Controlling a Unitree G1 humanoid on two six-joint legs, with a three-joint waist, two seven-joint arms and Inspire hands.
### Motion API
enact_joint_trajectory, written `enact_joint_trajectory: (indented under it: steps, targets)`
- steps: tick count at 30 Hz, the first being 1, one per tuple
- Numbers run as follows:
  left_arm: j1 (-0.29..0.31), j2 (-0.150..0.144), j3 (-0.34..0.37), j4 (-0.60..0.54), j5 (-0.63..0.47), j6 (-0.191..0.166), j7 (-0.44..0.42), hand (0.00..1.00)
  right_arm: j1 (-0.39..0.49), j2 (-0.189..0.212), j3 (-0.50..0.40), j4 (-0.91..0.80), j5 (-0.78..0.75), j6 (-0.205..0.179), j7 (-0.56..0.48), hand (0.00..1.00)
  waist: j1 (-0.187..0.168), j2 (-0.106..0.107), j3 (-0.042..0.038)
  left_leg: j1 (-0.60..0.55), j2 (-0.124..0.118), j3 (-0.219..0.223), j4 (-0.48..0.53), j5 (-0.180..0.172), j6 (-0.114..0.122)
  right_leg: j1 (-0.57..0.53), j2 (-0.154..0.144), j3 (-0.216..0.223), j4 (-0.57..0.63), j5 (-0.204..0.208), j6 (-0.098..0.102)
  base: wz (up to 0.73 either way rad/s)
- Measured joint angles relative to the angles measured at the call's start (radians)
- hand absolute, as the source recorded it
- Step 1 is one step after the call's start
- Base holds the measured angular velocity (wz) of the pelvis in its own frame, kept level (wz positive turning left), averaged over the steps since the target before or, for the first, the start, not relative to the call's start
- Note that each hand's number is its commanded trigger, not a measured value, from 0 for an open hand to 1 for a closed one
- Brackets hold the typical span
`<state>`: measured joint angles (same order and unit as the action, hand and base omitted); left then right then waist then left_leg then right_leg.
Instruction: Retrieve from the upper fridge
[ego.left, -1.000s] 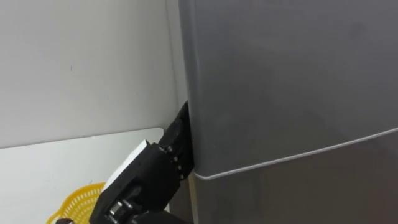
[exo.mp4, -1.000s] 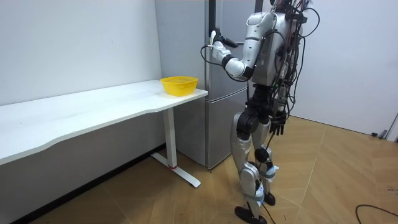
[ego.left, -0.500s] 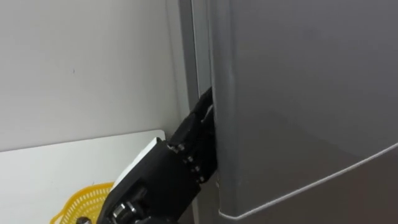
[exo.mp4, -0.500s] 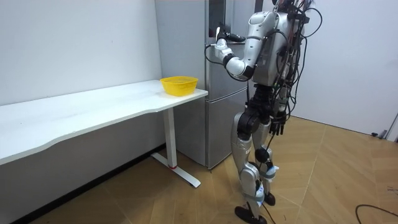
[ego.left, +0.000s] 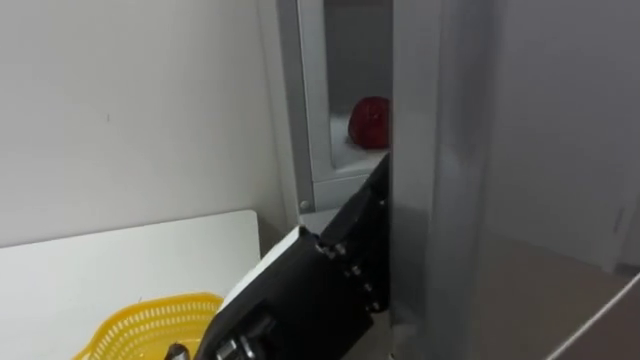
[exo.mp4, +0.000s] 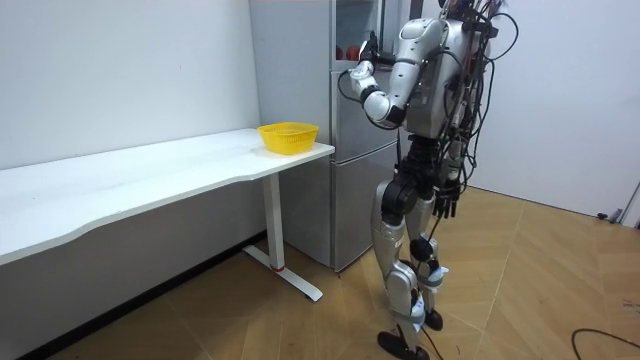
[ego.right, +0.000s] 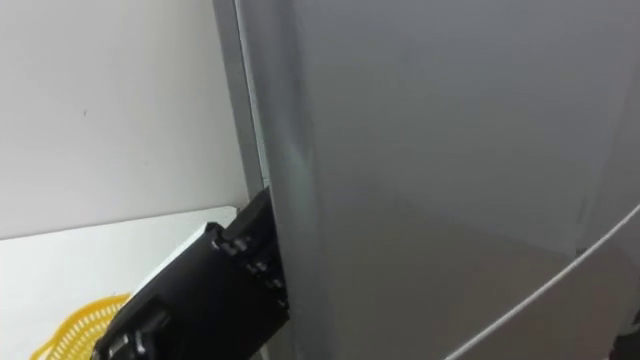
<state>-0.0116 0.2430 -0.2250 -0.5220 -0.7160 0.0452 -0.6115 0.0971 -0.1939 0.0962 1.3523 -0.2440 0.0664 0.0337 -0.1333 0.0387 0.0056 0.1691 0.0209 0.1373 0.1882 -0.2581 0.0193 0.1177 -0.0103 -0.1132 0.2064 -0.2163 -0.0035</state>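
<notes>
reaching to the ajar upper fridge door (ego.left: 440, 150)

the left hand (ego.left: 330, 260) lies against the door's edge, its end hidden behind it, so its grip cannot be told. a red item (ego.left: 370, 120) sits on the shelf inside. the right hand (exo.mp4: 447, 203) hangs by the hip. a yellow basket (ego.left: 150, 325) stands on the white table (ego.left: 100, 270).

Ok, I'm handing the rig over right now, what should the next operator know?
Left hand at the edge of the upper fridge door, grip hidden. Right hand hangs idle by the hip. Door partly open; a red item sits inside. Yellow basket on the white table. Left to do: widen the door, reach in, take the red item out.
</notes>
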Motion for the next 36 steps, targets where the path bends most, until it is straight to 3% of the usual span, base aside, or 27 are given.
enact_joint_trajectory:
  steps: [8,28,36]
  targets:
    - [-0.039,0.000,-0.025,0.001,0.000,0.000,-0.056,0.00,0.000,0.000,0.000,0.000,0.000,0.000,0.000,0.00,-0.002,-0.004,0.0017,0.001,0.001,0.003,0.000,0.000,0.000,-0.006,0.001,0.009,0.001,0.000,-0.001,-0.03]
    - [-0.042,-0.003,-0.024,0.002,-0.038,0.030,-0.103,0.00,0.001,0.000,-0.002,-0.007,0.035,0.000,0.003,0.00,-0.005,0.000,-0.0006,-0.001,0.006,0.046,0.001,0.000,0.000,-0.036,0.008,0.042,0.015,0.002,-0.003,-0.05]
    - [-0.044,0.001,-0.040,0.004,-0.049,0.030,-0.117,0.00,0.013,-0.022,-0.010,-0.036,0.064,0.000,0.012,0.00,-0.062,0.005,-0.0029,-0.004,0.007,0.059,0.003,0.000,0.000,-0.033,0.010,0.057,0.017,0.004,-0.004,-0.05]
